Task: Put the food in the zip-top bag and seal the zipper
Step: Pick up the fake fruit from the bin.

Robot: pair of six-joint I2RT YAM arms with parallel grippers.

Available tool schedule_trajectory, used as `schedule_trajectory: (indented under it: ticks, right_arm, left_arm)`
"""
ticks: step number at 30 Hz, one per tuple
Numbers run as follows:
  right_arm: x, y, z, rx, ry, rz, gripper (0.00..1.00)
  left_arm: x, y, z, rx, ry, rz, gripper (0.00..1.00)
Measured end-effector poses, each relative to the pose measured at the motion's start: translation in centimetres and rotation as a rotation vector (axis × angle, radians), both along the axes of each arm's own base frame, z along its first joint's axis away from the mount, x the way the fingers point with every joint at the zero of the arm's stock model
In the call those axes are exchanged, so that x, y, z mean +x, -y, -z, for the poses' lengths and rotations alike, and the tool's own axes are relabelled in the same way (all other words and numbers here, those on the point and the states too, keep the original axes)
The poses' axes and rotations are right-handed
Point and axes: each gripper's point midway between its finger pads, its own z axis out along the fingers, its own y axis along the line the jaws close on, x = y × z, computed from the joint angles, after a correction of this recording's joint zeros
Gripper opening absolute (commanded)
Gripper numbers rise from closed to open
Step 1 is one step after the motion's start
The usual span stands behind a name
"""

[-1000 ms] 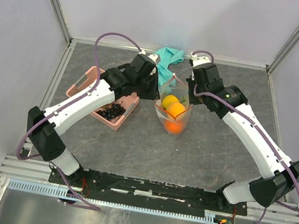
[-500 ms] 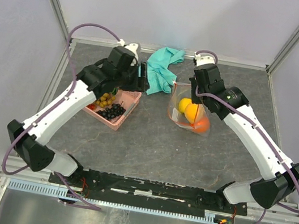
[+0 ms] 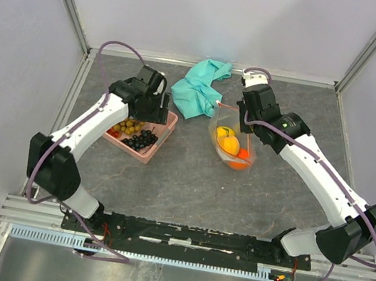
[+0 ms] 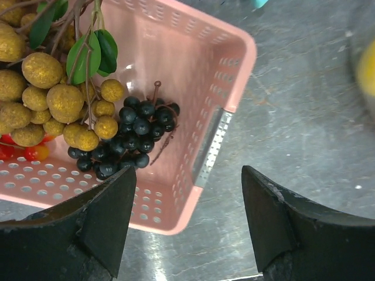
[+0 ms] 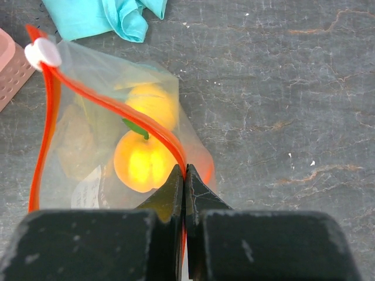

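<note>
The zip-top bag (image 3: pixel 232 146) hangs at mid-table with two yellow fruits (image 5: pixel 143 161) and an orange fruit (image 3: pixel 242 158) inside. My right gripper (image 5: pixel 185 171) is shut on the red-orange zipper (image 5: pixel 111 104) partway along one side of the mouth. The white slider (image 5: pixel 42 54) sits at one end, and the mouth gapes. My left gripper (image 4: pixel 187 202) is open over the near right corner of the pink basket (image 4: pixel 237 70), holding nothing. In the basket lie brown berries with green leaves (image 4: pixel 55 99), dark berries (image 4: pixel 136 132) and tiny red pieces (image 4: pixel 30 152).
A teal cloth (image 3: pixel 198 88) lies crumpled at the back, between the basket (image 3: pixel 169 127) and the bag. Metal frame rails run along the table's left, back and right edges.
My left gripper has let go of the bag's mouth, opened and swung left to the basket. The bag, now held by the right gripper alone, has swung and settled slightly right.
</note>
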Motion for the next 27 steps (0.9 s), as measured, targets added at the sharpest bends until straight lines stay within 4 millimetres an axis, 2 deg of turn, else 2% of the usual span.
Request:
schedule_trajectory:
  ticks: [9, 16, 22, 27]
  right_arm:
    - [-0.1, -0.4, 0.7, 0.008, -0.01, -0.02, 0.01]
    - [-0.2, -0.4, 0.6, 0.016, -0.005, -0.025, 0.02]
    - [-0.3, -0.5, 0.8, 0.02, -0.01, -0.032, 0.02]
    - [-0.3, -0.6, 0.8, 0.023, -0.012, -0.035, 0.02]
  left_arm:
    - [1.3, -2.0, 6.9, 0.152, -0.173, 0.021, 0.6]
    - [1.3, -2.8, 10.8, 0.215, -0.283, 0.037, 0.61]
    - [1.2, -3.0, 12.4, 0.239, -0.325, 0.045, 0.7]
    - [1.0, -3.3, 14.2, 0.255, -0.368, 0.043, 0.71]
